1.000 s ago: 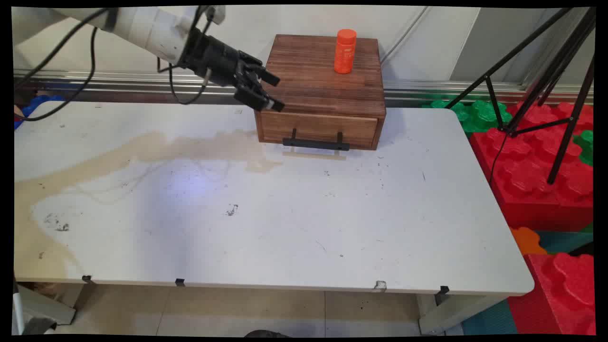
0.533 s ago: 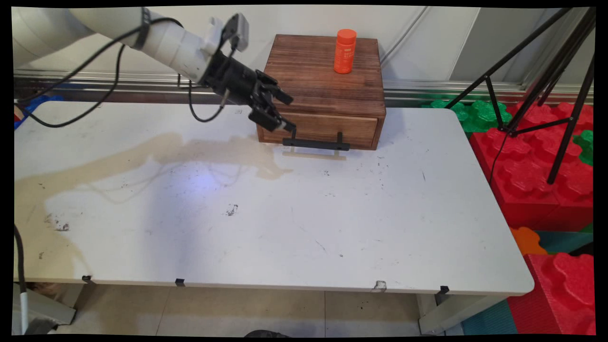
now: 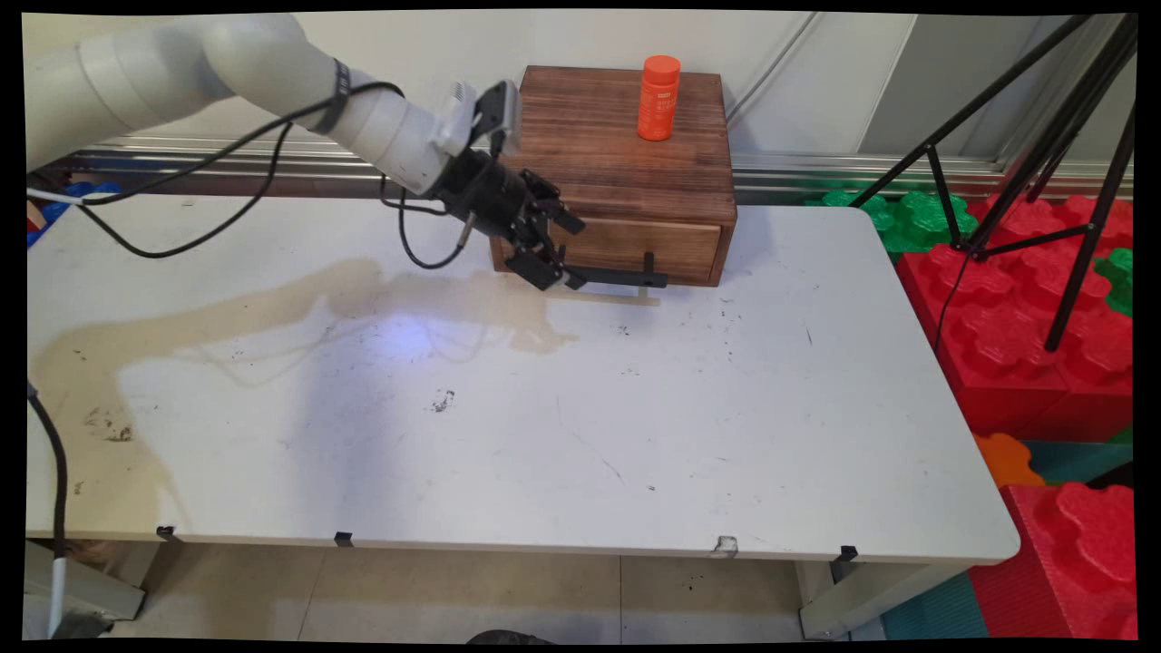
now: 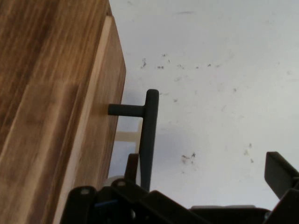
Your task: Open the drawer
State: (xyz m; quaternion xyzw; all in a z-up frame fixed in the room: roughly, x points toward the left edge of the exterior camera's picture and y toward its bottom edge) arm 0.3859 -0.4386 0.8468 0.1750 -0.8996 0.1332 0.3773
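A wooden box with one drawer stands at the table's far edge. An orange bottle stands upright on its top. My gripper is open at the left end of the drawer's black bar handle. In the hand view the handle runs up from the linkage, close to the drawer front. It lies within my gripper's open span, near the left finger, with the right fingertip well off to the side. Nothing is held.
The white table carries my arm's long tan shadow on its left half. Black tripod legs and red and green foam blocks stand to the right of the table.
The gripper has come down and to the right, from beside the box's upper left corner to the left end of the drawer handle. The box and bottle have not moved.
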